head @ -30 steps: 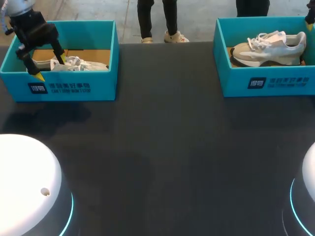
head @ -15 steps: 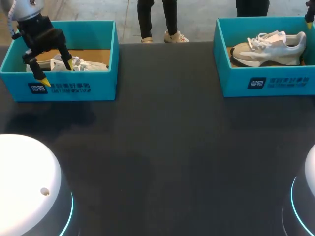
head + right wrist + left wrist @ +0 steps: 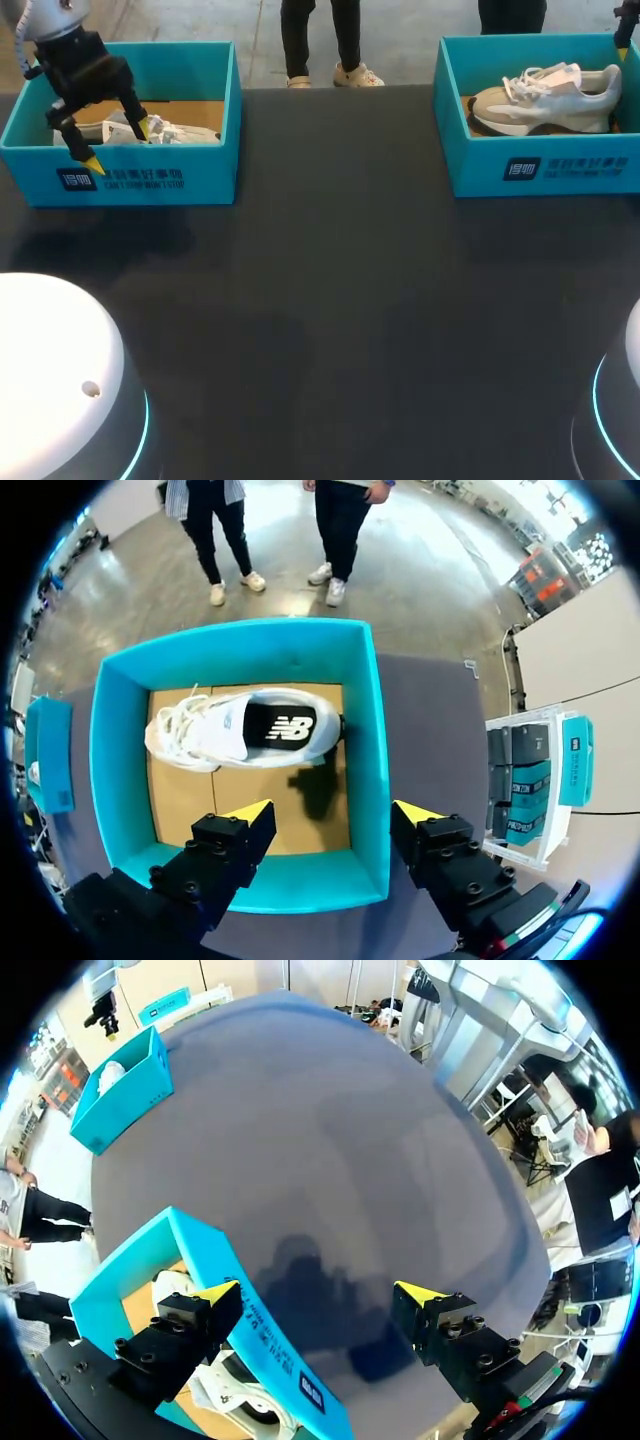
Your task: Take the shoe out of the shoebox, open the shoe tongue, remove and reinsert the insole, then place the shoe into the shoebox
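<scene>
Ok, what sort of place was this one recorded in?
Probably a robot lab's test bench: a wide dark matte table, two teal cardboard shoeboxes each holding a white lace-up sneaker, and the left arm's yellow-tipped claw open above one box's front wall.

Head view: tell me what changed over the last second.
The left gripper shifted a little to the right and down in the view. It is open, astride the front wall of the left box, and took hold of nothing. The left shoe, right shoe and right box stayed put. The right gripper, open above the right box, hardly moved.
</scene>
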You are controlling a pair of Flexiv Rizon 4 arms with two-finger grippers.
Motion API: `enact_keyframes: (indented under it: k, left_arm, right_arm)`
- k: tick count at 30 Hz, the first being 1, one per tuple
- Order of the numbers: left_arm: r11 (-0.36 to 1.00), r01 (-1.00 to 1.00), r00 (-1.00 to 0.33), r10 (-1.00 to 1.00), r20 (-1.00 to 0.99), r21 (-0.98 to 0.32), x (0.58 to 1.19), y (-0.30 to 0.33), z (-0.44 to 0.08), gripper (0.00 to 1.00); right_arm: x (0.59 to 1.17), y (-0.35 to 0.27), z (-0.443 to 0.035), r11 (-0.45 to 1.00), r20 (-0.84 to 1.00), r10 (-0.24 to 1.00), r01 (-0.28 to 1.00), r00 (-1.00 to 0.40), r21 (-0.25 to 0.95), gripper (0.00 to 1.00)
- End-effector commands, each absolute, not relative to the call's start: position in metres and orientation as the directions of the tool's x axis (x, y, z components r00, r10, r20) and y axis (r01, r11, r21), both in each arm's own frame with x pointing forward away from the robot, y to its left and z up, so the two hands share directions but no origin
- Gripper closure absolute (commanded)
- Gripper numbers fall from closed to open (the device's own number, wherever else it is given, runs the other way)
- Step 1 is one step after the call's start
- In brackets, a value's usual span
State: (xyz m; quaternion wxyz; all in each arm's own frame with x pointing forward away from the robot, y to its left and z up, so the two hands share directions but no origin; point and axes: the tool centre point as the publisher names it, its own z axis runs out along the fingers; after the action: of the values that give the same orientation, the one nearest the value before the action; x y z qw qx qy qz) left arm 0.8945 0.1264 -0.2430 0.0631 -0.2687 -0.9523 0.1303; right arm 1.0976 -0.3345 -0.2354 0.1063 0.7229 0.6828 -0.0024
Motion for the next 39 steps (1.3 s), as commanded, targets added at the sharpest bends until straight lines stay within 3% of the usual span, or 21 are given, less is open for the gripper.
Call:
enact_keyframes:
  k: [1, 4, 6, 8, 9, 10, 11, 39]
  left_arm:
    - [0.822, 0.496, -0.848, 0.528, 0.047, -0.28, 0.893, 0.127, -0.243, 0.0]
    - [0.822, 0.496, -0.848, 0.528, 0.047, -0.28, 0.893, 0.127, -0.243, 0.0]
    - [0.822, 0.496, -0.848, 0.528, 0.047, -0.28, 0.893, 0.127, -0.243, 0.0]
    - [0.822, 0.496, -0.848, 0.528, 0.047, -0.28, 0.893, 0.127, -0.243, 0.0]
    - [0.822, 0.496, -0.848, 0.528, 0.047, -0.28, 0.893, 0.127, -0.243, 0.0]
    - [0.822, 0.496, -0.848, 0.528, 0.047, -0.28, 0.893, 0.127, -0.243, 0.0]
    - [0.822, 0.496, -0.848, 0.528, 0.047, -0.28, 0.893, 0.127, -0.243, 0.0]
    - [0.822, 0.496, -0.848, 0.528, 0.047, -0.28, 0.893, 0.127, -0.243, 0.0]
  right_arm:
    - [1.114, -0.335, -0.247, -0.05, -0.148, 0.986, 0.99, 0.07, 0.135, 0.22]
    - [1.119, -0.335, -0.253, -0.058, -0.147, 0.986, 0.989, 0.078, 0.14, 0.21]
    - [1.123, -0.335, -0.256, -0.062, -0.146, 0.986, 0.988, 0.083, 0.144, 0.31]
    - [1.126, -0.335, -0.26, -0.068, -0.139, 0.986, 0.987, 0.088, 0.147, 0.33]
    - [1.125, -0.329, -0.259, -0.071, -0.133, 0.987, 0.987, 0.091, 0.147, 0.39]
    - [1.125, -0.328, -0.26, -0.072, -0.131, 0.987, 0.987, 0.091, 0.146, 0.53]
    - [1.129, -0.332, -0.266, -0.073, -0.126, 0.988, 0.987, 0.091, 0.144, 0.55]
    - [1.159, -0.335, -0.308, -0.084, -0.1, 0.991, 0.992, 0.093, 0.089, 0.55]
